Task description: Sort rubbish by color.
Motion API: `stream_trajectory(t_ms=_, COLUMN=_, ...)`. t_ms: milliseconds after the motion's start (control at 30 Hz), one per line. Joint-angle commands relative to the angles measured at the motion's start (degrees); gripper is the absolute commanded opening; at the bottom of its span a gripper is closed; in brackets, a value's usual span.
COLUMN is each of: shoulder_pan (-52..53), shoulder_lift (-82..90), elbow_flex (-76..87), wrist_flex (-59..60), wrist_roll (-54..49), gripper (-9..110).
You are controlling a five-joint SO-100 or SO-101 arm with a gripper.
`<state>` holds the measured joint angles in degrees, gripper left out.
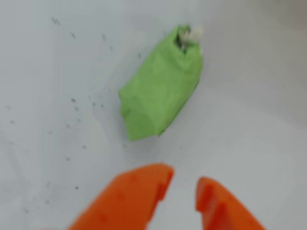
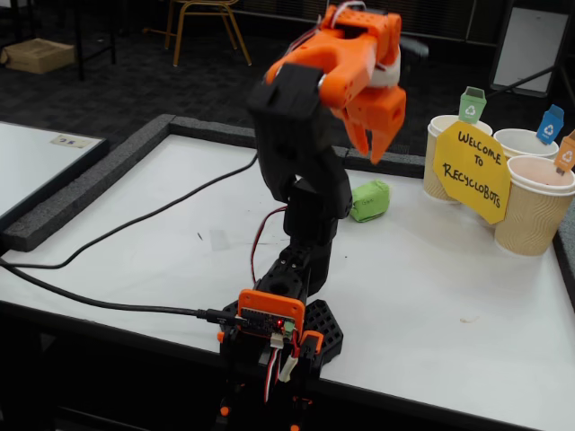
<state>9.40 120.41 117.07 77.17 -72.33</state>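
In the wrist view, the end effector (image 1: 184, 189) comes in from the bottom edge as two orange fingers with an empty gap between the tips, so it is open and holds nothing. Just ahead of the tips, slightly to the left in this view, one green lump (image 1: 160, 86) lies on the white table (image 1: 249, 124), apart from both fingers; a bit of white shows at its far end. This view is blurred and shows small dark specks on the table to the left of the lump. The fixed view takes in the whole black and orange arm (image 2: 301, 180), its base clamped at the near table edge, with the end effector (image 2: 370, 148) raised in the air and pointing down, its fingers parted. The same green lump (image 2: 369, 200) sits on the table (image 2: 431, 296) below and slightly beyond the fingertips, untouched. To the right of the end effector stand three ribbed paper cups (image 2: 532, 211), each with a small coloured tag, and a yellow sign (image 2: 472, 172) reading "Welcome to Recyclobots" in front of them. Black cables (image 2: 117, 242) trail off to the left. Only one lump is visible in either view.
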Motion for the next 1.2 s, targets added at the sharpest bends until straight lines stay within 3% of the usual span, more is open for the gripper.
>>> stream_trajectory(t_ms=0, shoulder_pan=1.1, shoulder_lift=-5.5, elbow_flex=-6.5, wrist_flex=-4.3, wrist_roll=1.2, gripper=0)
stream_trajectory(t_ms=400, shoulder_pan=-0.4, shoulder_lift=-14.9, elbow_flex=-9.8, wrist_flex=-17.3, wrist_roll=17.4, gripper=0)
stream_trajectory(t_ms=733, shoulder_pan=-5.1, shoulder_lift=-17.6, elbow_flex=-8.8, wrist_flex=-19.9, wrist_roll=22.4, gripper=1)
stream_trajectory(t_ms=967, shoulder_pan=-2.9, shoulder_lift=-18.9, elbow_flex=-8.3, wrist_flex=-20.9, wrist_roll=22.7, gripper=20)
stream_trajectory(t_ms=1167, shoulder_pan=3.0, shoulder_lift=-19.1, elbow_flex=-10.8, wrist_flex=-19.1, wrist_roll=21.3, gripper=21)
